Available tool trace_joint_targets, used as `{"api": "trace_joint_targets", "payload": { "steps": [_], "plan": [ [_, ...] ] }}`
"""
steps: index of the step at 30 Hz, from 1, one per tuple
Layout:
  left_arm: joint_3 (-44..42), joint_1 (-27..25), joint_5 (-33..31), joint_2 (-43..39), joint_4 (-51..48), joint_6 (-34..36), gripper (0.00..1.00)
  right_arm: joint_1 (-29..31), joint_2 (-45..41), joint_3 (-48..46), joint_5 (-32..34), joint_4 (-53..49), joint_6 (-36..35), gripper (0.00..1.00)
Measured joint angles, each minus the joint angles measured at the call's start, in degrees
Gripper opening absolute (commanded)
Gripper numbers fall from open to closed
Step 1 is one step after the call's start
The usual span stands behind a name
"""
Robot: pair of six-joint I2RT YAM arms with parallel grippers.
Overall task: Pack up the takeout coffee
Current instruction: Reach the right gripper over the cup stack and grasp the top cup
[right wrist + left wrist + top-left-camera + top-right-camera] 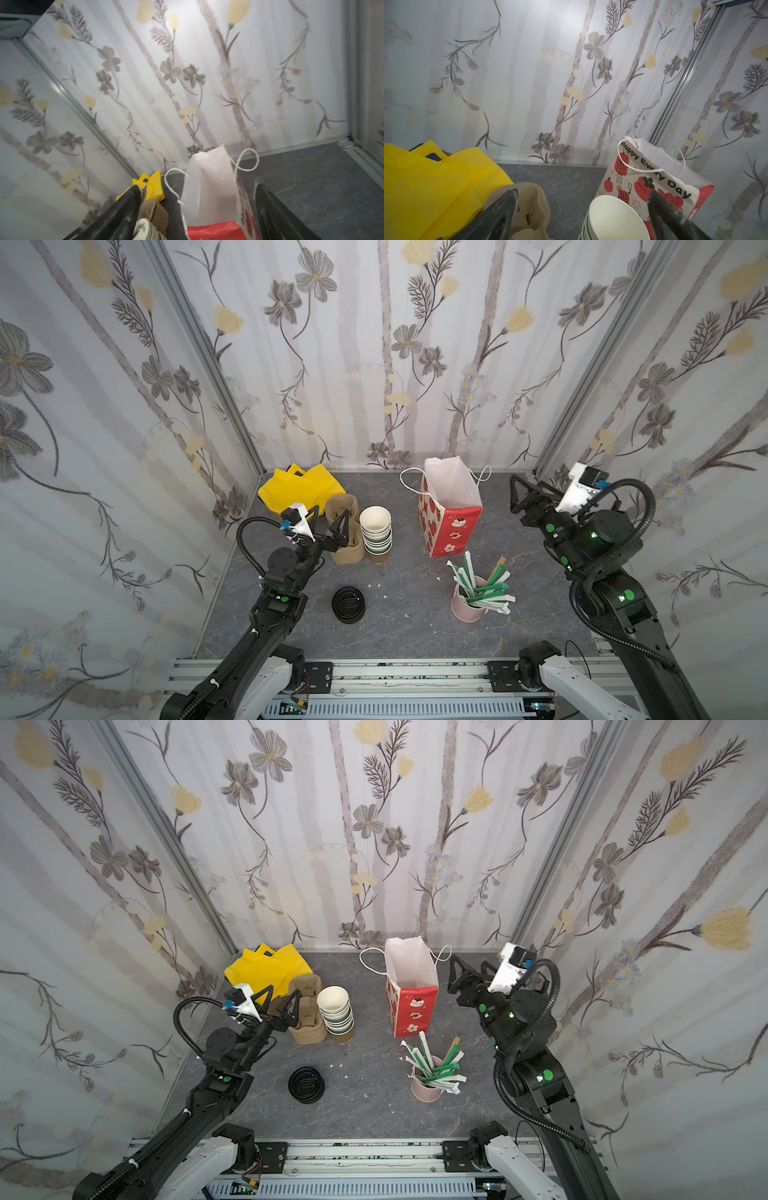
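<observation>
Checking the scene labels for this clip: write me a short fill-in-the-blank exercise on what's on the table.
1. The wrapped straws stand in a ___ cup.
2. The bag in the far left corner is ___.
3. The left gripper, by the brown cup carriers, has its jaws ___.
Missing words: pink; yellow; open.

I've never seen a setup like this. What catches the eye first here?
Probably the red-and-white paper gift bag, standing open near the back middle of the grey table. Next, the bright yellow folded fabric in the back left corner, and the pink cup stuffed with green and white wrapped straws in front of the bag.
</observation>
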Motion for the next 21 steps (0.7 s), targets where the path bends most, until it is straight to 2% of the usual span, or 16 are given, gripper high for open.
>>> {"api": "trace_joint_targets", "payload": {
  "steps": [4, 11, 13, 17, 21],
  "plan": [
    [-2.34, -1.42, -2.58, -4.0, -3.72, -2.51, 1.0, 9.22, 9.55, 7.04, -1.31, -6.36, -3.65, 0.85],
    [-6.19, -1.55, -13.97, -11.74, -13.16, -11.15, 1.0, 19.41, 25.35, 13.9, -3.96, -9.31, -4.94, 0.82],
    [-6.95, -1.55, -16.09, -12.96, -15.72, -13.4, 1.0, 22.16, 29.38, 16.09, -3.06, -9.16, -3.89, 0.85],
    [-7.78, -1.6, -18.88, -14.25, -19.69, -17.05, 1.0, 26.16, 38.86, 22.03, 1.86, -10.14, 0.13, 0.78],
    [-7.91, -1.57, -20.15, -14.4, -21.38, -18.99, 1.0, 27.82, 45.79, 26.43, 7.74, -13.35, 5.33, 0.62]
  ]
}}
